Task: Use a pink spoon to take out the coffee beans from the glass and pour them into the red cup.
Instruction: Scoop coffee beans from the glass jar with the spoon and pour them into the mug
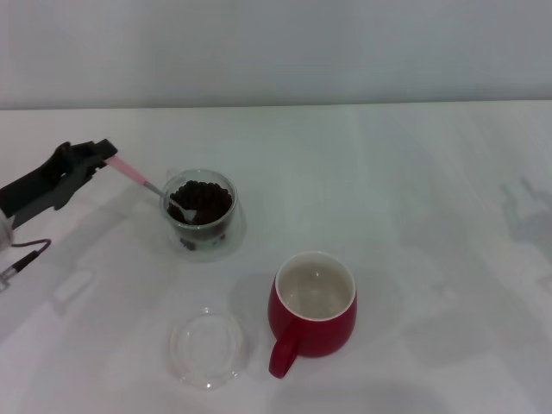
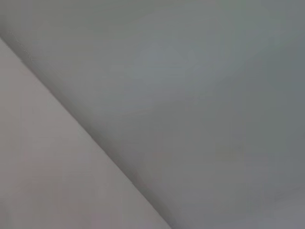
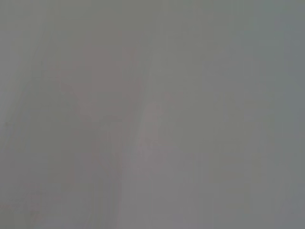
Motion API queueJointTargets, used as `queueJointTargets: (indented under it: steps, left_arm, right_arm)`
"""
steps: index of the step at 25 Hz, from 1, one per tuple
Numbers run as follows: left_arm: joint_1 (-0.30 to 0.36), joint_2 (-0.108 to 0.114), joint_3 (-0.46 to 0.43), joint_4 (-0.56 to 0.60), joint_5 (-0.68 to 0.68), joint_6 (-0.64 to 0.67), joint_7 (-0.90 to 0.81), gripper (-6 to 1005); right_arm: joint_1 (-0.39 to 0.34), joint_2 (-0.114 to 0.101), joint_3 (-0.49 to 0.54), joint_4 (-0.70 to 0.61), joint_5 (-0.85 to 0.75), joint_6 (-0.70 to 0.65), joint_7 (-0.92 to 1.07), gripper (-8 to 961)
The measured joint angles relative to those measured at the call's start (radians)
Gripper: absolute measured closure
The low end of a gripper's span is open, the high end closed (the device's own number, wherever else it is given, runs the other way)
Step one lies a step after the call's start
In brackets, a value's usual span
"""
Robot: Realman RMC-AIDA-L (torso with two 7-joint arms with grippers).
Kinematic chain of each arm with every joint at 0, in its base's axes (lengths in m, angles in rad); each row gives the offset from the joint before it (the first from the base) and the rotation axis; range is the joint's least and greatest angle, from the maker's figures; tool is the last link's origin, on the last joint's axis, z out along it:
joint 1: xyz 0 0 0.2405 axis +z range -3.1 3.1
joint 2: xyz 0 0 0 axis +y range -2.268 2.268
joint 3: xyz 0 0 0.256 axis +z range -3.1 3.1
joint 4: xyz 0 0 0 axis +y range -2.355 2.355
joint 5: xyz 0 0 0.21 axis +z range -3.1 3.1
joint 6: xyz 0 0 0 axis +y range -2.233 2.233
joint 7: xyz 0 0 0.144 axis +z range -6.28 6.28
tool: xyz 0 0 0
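Left gripper (image 1: 105, 155) at table's (image 1: 414, 190) left side, clamped on pink spoon (image 1: 142, 182) handle; spoon bowl dips into coffee beans (image 1: 203, 201) inside glass (image 1: 200, 213). Red cup (image 1: 312, 310) stands nearer front, apart from glass; clear lid (image 1: 207, 347) just beside it. Right arm out of sight.

The left gripper (image 1: 102, 155) is matte black, blocky and angular. Behind it, a thin dark cable (image 1: 26, 254) trails from the arm.
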Motion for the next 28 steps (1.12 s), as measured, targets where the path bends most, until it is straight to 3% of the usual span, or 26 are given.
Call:
queueJointTargets:
  steps: [9, 28]
  left_arm:
    - [0.049, 0.002, 0.0, -0.004, -0.071, -0.042, 0.001, 872]
    - [0.054, 0.008, 0.001, -0.01, -0.108, -0.128, -0.001, 872]
  right_arm:
    - [0.004, -0.001, -0.003, -0.006, -0.002, 0.0, 0.0, 626]
    - [0.009, -0.001, -0.003, -0.007, -0.003, 0.006, 0.001, 620]
